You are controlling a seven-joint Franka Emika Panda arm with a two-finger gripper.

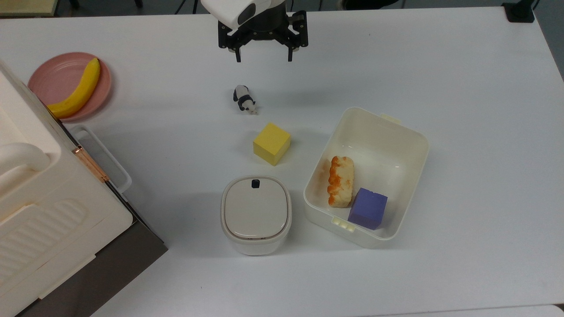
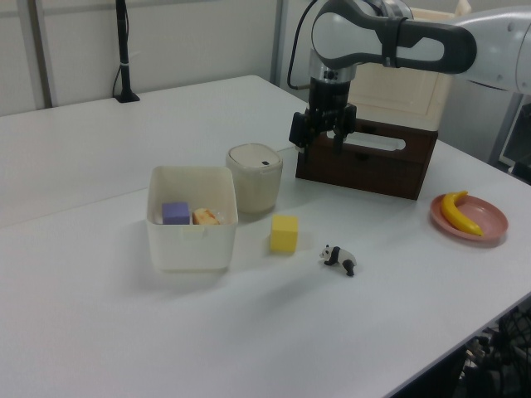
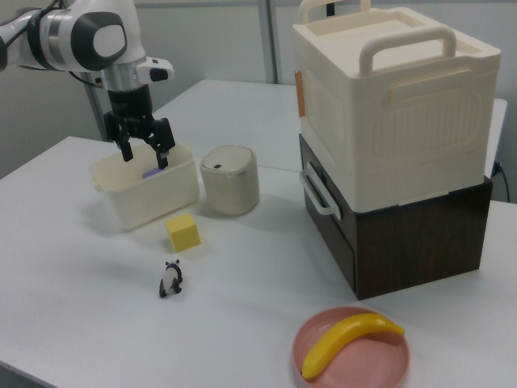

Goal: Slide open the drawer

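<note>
The jaws of the gripper (image 1: pixel 263 56) stood open and empty, hanging above the tabletop (image 1: pixel 440 66) at twelve o'clock in the top view. The drawer (image 3: pixel 335 222), shut beneath the cream cabinet (image 3: pixel 396 105), lay toward eight o'clock from them in the top view, its white loop handle (image 1: pixel 105 154) running from ten to four. The arm pointed straight down, well apart from that handle.

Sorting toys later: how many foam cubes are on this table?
2: a yellow cube on the table beside the panda, and a purple cube inside the open white bin. The lidded container could hide more.
</note>
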